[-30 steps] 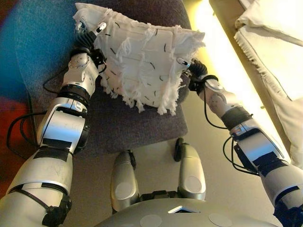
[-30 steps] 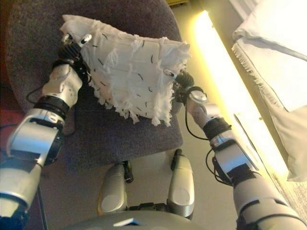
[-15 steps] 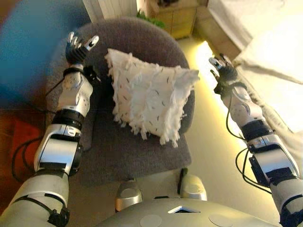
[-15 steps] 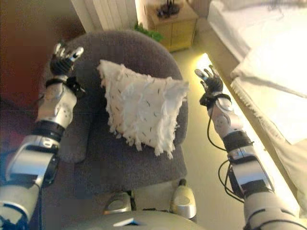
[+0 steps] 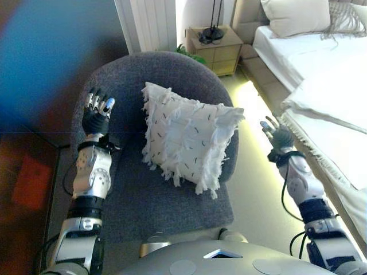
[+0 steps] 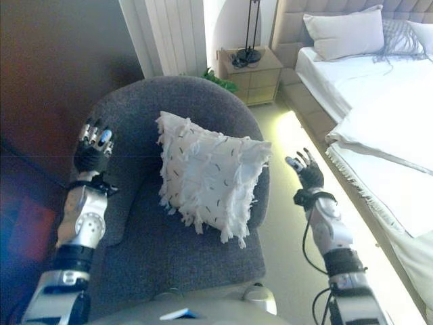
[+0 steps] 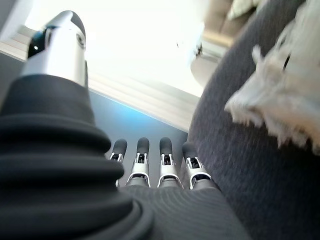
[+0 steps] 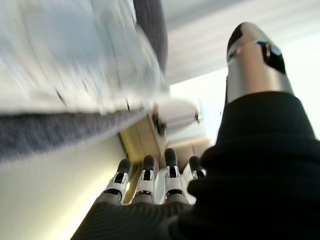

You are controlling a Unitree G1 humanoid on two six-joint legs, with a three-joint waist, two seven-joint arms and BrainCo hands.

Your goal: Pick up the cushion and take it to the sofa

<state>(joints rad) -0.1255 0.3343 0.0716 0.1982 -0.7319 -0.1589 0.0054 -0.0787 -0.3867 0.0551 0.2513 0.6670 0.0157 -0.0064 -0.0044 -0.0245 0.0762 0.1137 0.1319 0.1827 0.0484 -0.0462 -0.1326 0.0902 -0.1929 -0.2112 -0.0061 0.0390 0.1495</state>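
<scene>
A white fringed cushion (image 5: 186, 141) with small dark dashes leans upright on the seat of a dark grey armchair (image 5: 137, 195). My left hand (image 5: 96, 114) is raised over the chair's left arm, open, fingers straight, apart from the cushion. Off the chair's right side my right hand (image 5: 277, 137) hovers open above the floor, also clear of the cushion. Each wrist view shows straight fingers (image 7: 165, 165) with nothing held; the cushion's fringe (image 7: 280, 95) shows past the left ones.
A bed with white covers (image 6: 379, 101) and a pillow (image 6: 345, 34) stands on the right. A small wooden nightstand (image 6: 254, 71) with a lamp base sits behind the chair, beside a white curtain (image 6: 169, 34). A bright strip of floor (image 5: 258, 189) runs between chair and bed.
Both hands have let go of the cushion and drawn apart and back; it now rests on the chair. The camera has lifted, showing the nightstand and bed.
</scene>
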